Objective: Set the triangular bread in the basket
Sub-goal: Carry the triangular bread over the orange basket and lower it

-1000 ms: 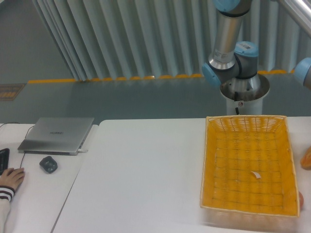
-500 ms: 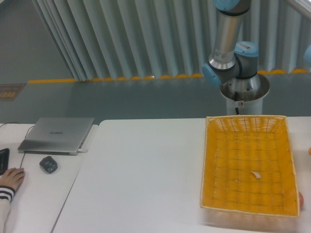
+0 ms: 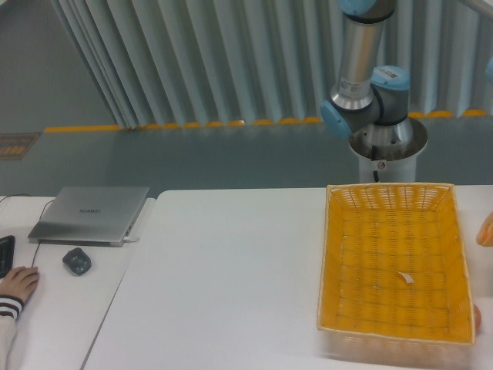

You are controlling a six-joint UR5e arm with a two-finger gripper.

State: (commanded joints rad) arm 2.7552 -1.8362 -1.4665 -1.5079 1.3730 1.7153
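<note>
Two tabletops fill the lower part of the view, a narrower one at the left and a wide white tabletop (image 3: 223,277) beside it. At the far left edge a person's hand (image 3: 17,283) in a striped cuff rests on the narrow surface, next to the corner of a dark keyboard (image 3: 5,254). Just right of it lies a black mouse (image 3: 76,260), and behind that a closed silver laptop (image 3: 91,213) with a small logo on its lid, too blurred to read. A cable runs from the laptop's right side.

Across the wide tabletop, well apart from the laptop, sits the basket (image 3: 331,254), a shallow rectangular yellow-orange wicker tray with a paler rim. Its only visible content is a small white scrap (image 3: 404,277) lying on the woven floor right of centre.

Behind the basket stands the robot arm (image 3: 363,69) on its pedestal base, grey tube with light-blue joint caps; a small label on one cap cannot be read. The tool is out of view, so I cannot tell whether it is wide, narrow or holding anything.

At the right edge, just outside the basket's right rim, a sliver of the triangular bread (image 3: 486,230) shows, golden-brown and cut off by the frame. Lower down, a small reddish-orange rounded item (image 3: 477,316) peeks out beside the basket's near right corner.
</note>
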